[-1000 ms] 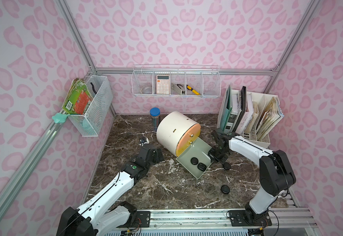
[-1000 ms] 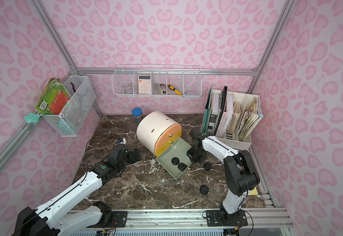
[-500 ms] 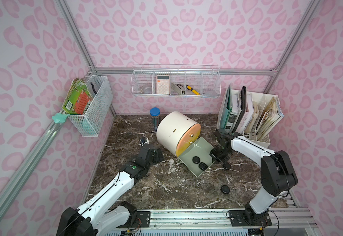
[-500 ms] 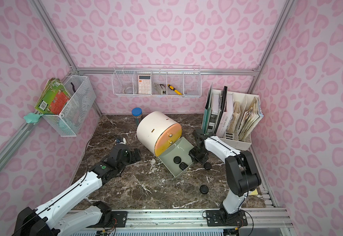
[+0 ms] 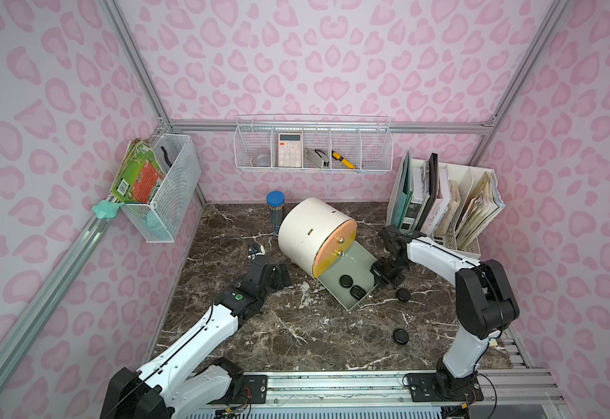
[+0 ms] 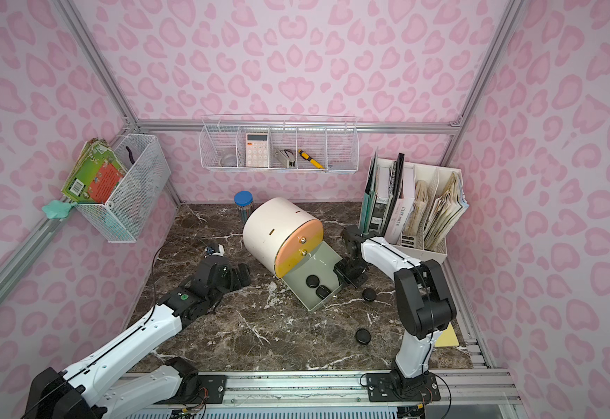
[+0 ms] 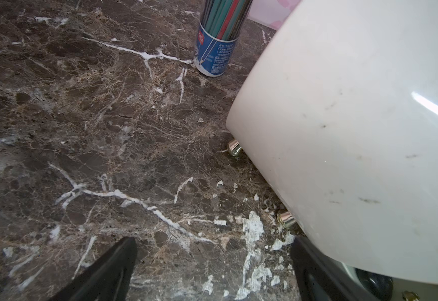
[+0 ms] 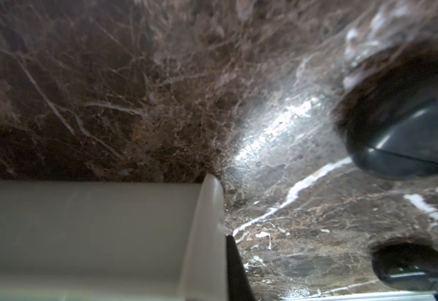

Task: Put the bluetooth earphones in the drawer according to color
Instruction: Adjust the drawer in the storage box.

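Note:
The white barrel drawer cabinet point(image 5: 309, 230) lies on its side at mid-table, with its peach and yellow fronts shut. Its grey-green drawer point(image 5: 363, 259) is pulled out and holds two black earphones point(image 5: 346, 280) point(image 5: 357, 291). Two more black earphones lie on the marble point(image 5: 403, 294) point(image 5: 401, 336), and both show in the right wrist view point(image 8: 408, 135) point(image 8: 413, 268). My right gripper point(image 5: 381, 274) is closed on the drawer's side wall point(image 8: 207, 229), one finger outside and the other inside. My left gripper point(image 5: 278, 277) point(image 7: 212, 273) stands open and empty beside the cabinet point(image 7: 356, 130).
A blue-capped pencil tube point(image 5: 275, 212) stands behind the cabinet. A white file rack point(image 5: 445, 214) full of folders stands at the back right, close to my right arm. Wire baskets hang on the back wall point(image 5: 314, 148) and the left wall point(image 5: 165, 196).
The grey-green drawer with its two black earphones has slid a little way back toward the cabinet, with my right gripper holding it. The left arm has not moved.

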`<action>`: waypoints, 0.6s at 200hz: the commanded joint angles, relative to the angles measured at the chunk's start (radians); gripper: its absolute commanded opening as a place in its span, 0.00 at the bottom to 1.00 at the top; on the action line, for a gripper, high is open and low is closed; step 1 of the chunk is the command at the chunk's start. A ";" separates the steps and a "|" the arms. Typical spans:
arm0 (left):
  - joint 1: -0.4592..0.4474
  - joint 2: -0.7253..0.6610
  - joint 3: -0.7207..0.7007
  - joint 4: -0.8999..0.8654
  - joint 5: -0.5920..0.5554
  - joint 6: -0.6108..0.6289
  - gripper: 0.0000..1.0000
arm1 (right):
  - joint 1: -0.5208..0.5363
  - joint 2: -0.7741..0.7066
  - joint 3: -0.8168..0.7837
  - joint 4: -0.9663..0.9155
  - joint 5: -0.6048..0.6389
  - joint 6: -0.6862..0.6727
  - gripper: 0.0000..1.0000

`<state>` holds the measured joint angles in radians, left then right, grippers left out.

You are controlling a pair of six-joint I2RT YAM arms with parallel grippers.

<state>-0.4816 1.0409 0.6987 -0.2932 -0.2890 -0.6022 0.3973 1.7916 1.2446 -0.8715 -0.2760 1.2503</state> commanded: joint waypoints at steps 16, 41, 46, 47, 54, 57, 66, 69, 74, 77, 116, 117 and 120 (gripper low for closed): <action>0.000 0.001 0.006 0.005 -0.001 0.003 0.97 | 0.007 0.000 0.041 -0.074 0.007 0.001 0.00; 0.000 0.000 0.005 0.004 0.000 0.002 0.97 | 0.014 0.005 0.058 -0.093 0.011 -0.003 0.00; 0.000 0.000 0.005 0.005 0.000 0.003 0.97 | 0.016 0.006 0.061 -0.096 0.010 -0.004 0.00; 0.000 0.000 0.005 0.004 0.000 0.003 0.97 | 0.016 0.007 0.061 -0.096 0.010 -0.005 0.00; 0.001 0.000 0.005 0.004 0.001 0.003 0.97 | 0.017 0.008 0.066 -0.099 0.009 -0.005 0.00; 0.000 0.000 0.004 0.005 0.002 0.004 0.97 | 0.019 0.009 0.066 -0.100 0.010 -0.005 0.00; 0.000 -0.002 0.004 0.003 0.002 0.002 0.97 | 0.021 0.012 0.072 -0.103 0.010 -0.005 0.00; 0.000 -0.002 0.004 0.004 0.002 0.003 0.97 | 0.023 0.013 0.075 -0.104 0.010 -0.005 0.00; 0.001 -0.003 0.004 0.004 0.002 0.002 0.97 | 0.023 0.014 0.077 -0.103 0.011 -0.007 0.00; 0.000 -0.003 0.005 0.004 0.002 0.003 0.97 | 0.022 0.015 0.079 -0.105 0.013 -0.007 0.00; 0.000 -0.005 0.005 0.002 0.004 0.002 0.97 | 0.023 0.043 0.108 -0.115 0.009 -0.013 0.00; 0.000 -0.006 0.005 0.003 0.004 0.002 0.97 | 0.024 0.044 0.108 -0.114 0.009 -0.013 0.00; 0.001 -0.007 0.004 0.003 0.004 0.003 0.97 | 0.024 0.044 0.108 -0.111 0.007 -0.012 0.00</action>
<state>-0.4820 1.0401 0.6987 -0.2932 -0.2886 -0.6022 0.4191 1.8275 1.3403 -0.9630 -0.2550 1.2335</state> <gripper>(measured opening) 0.969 0.071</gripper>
